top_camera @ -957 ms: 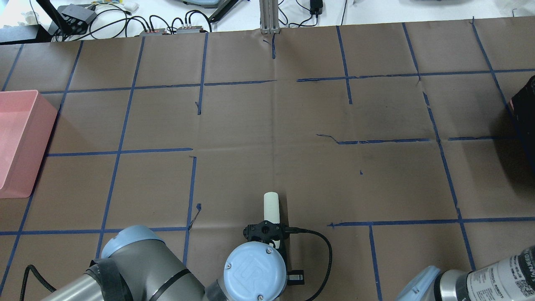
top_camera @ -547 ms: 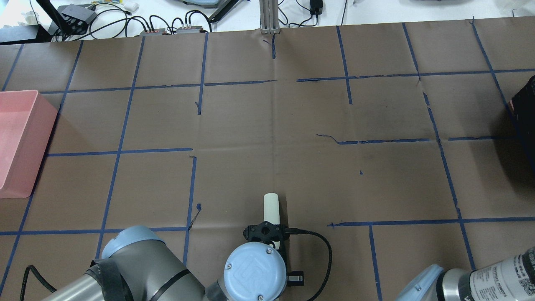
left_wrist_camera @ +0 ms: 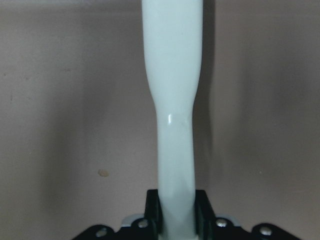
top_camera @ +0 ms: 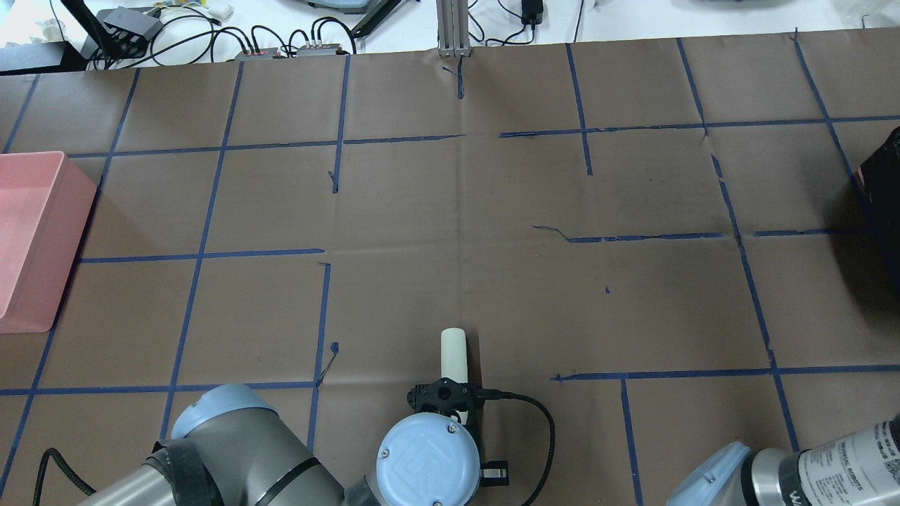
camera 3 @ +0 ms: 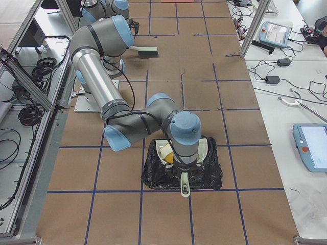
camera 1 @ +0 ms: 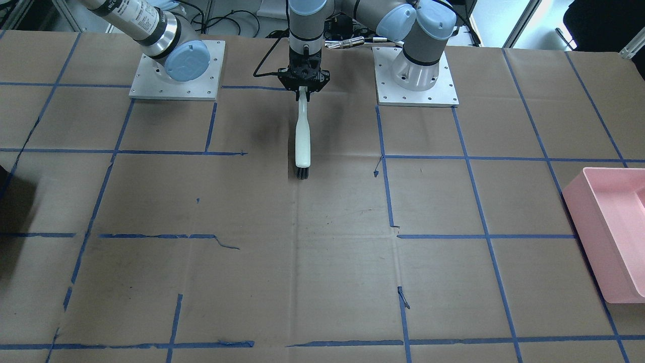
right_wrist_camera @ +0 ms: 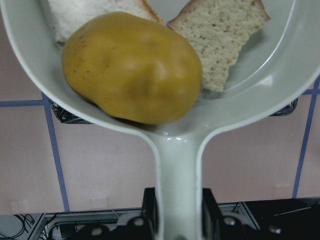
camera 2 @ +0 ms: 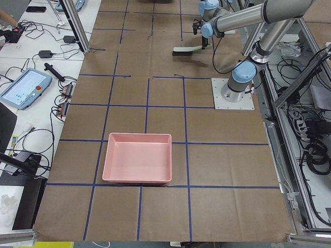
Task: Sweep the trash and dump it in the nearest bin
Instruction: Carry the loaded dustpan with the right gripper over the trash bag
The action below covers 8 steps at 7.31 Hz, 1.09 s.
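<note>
My right gripper (right_wrist_camera: 177, 202) is shut on the handle of a white dustpan (right_wrist_camera: 280, 60). In the pan lies the trash: a yellow-brown potato-like lump (right_wrist_camera: 132, 67), a white bread slice (right_wrist_camera: 95, 15) and a torn tan bread piece (right_wrist_camera: 220, 37). In the exterior right view the dustpan (camera 3: 164, 149) hangs over the black bag bin (camera 3: 204, 173). My left gripper (left_wrist_camera: 177, 210) is shut on the white handle of a brush (camera 1: 302, 141) close to the robot's base, its black bristles (camera 1: 302, 174) down by the table. From overhead, only the brush handle (top_camera: 453, 355) shows ahead of the left gripper (top_camera: 448, 395).
A pink bin (top_camera: 28, 239) sits at the table's left end, also seen as the pink bin (camera 1: 612, 232). The black bin (top_camera: 882, 190) is at the right edge. Brown paper with blue tape lines (top_camera: 450, 211) covers the table. Cables and devices (top_camera: 281, 42) lie beyond the far edge.
The left gripper and brush have drawn back slightly toward the robot's base. The right arm's elbow has shifted a little to the right at the view's corner.
</note>
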Each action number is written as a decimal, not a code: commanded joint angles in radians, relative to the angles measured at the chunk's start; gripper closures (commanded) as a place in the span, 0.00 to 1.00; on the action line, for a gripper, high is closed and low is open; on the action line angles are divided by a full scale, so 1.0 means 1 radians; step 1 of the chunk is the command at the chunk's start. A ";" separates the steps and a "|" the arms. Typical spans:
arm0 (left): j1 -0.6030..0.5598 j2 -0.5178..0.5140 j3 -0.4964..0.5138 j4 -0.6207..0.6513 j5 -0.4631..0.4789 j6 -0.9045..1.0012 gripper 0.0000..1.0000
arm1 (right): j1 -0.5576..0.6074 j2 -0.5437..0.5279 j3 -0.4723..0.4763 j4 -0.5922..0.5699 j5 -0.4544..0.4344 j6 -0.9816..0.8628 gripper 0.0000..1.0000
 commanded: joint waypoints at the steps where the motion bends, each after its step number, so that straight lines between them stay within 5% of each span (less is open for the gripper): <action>1: 0.000 -0.006 0.003 0.002 -0.001 0.000 0.50 | -0.008 0.042 -0.050 0.002 -0.011 -0.020 1.00; 3: 0.000 -0.004 0.006 0.003 0.003 0.002 0.46 | -0.008 0.054 -0.059 -0.002 -0.057 -0.019 1.00; 5: 0.014 0.014 0.018 0.063 0.034 0.011 0.12 | -0.008 0.045 -0.056 -0.061 -0.092 -0.003 1.00; 6: 0.024 0.022 0.054 0.061 0.071 0.018 0.04 | -0.002 0.045 -0.055 -0.086 -0.134 0.000 1.00; 8: 0.150 0.034 0.127 0.049 0.060 0.136 0.01 | 0.006 0.039 -0.051 -0.086 -0.195 0.046 1.00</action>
